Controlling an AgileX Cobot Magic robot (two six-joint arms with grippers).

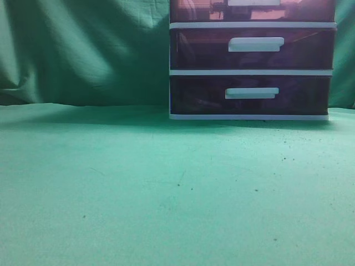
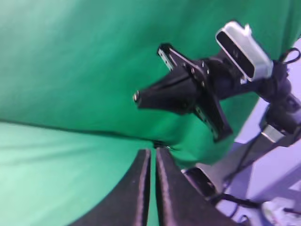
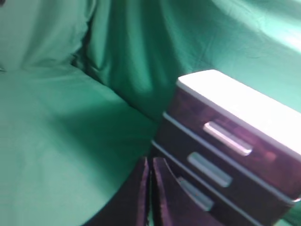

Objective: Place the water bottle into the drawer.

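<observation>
The drawer (image 1: 211, 11) is the top one of a three-drawer unit, reddish-purple with a white bar handle, and it is pushed in. It also shows in the right wrist view (image 3: 221, 127). No water bottle is in any view. My left gripper (image 2: 153, 153) is shut and empty, raised over the green cloth. My right gripper (image 3: 150, 162) is shut and empty, up in the air to the left of the drawer unit. The right arm (image 2: 188, 89) shows in the left wrist view. Neither gripper shows in the exterior view.
Two darker purple drawers (image 1: 249, 50) (image 1: 249, 94) with white handles sit below the top one. The unit has a white top (image 3: 235, 99). Green cloth (image 1: 138, 183) covers the table and hangs as a backdrop (image 1: 83, 50). Cables and a stand (image 2: 263, 179) lie at the right.
</observation>
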